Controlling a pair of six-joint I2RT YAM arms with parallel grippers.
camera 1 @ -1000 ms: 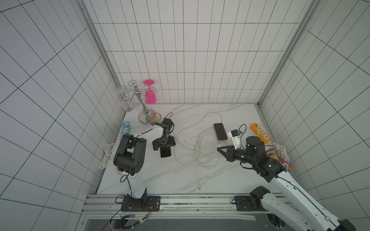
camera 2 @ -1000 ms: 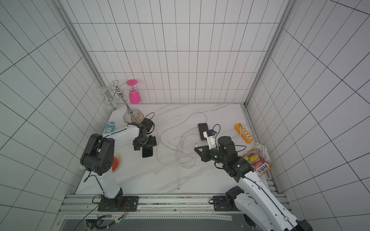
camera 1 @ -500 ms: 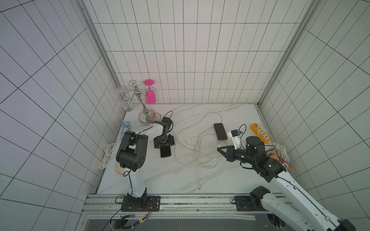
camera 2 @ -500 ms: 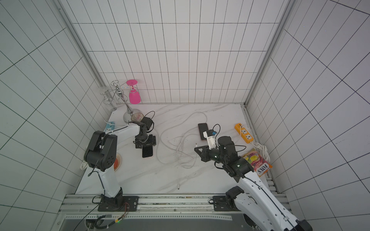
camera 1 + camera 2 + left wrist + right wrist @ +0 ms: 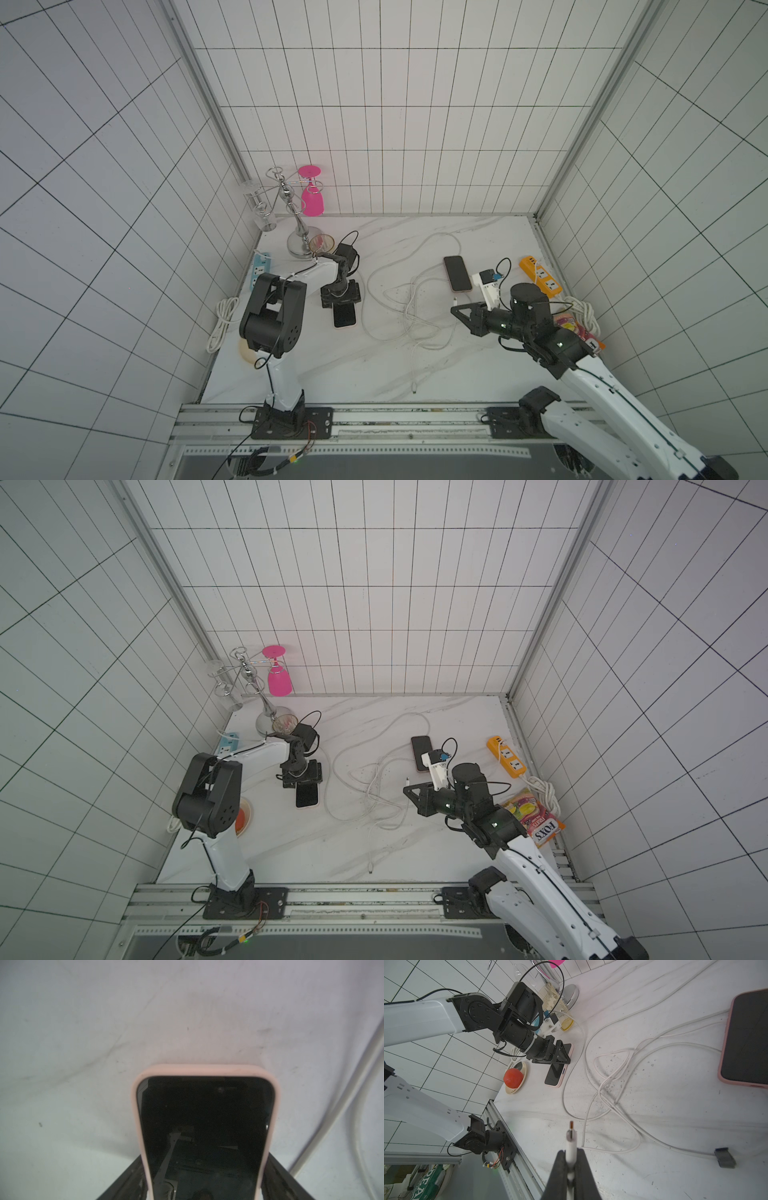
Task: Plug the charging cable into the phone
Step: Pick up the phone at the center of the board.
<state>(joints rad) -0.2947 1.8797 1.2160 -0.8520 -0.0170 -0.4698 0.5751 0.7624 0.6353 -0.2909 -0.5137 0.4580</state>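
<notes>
A phone [image 5: 344, 317] in a pale pink case lies face up on the left half of the white marble table [image 5: 332, 374]. My left gripper [image 5: 340, 296] stands over its far end, one finger against each long edge of the case [image 5: 204, 1071]. My right gripper [image 5: 455, 311] hovers low right of centre, shut on the white plug [image 5: 571, 1136] of the charging cable, whose metal tip sticks out past the fingertips. The gripper [image 5: 571, 1150] points toward the left arm [image 5: 517, 1036]. The cable's white loops [image 5: 409, 307] lie tangled between the two arms.
A second pink-cased phone [image 5: 457, 273] lies beside the right wrist. An orange power strip [image 5: 540, 277] and a snack bag [image 5: 536, 818] sit at the right edge. At far left stand a glass rack [image 5: 297, 224] and a blue power strip [image 5: 259, 270]. A plate holds a tomato [image 5: 513, 1078].
My left gripper's fingers have drawn in around the phone, and the left arm's elbow has shifted slightly. The right arm and the plug it holds have stayed still.
</notes>
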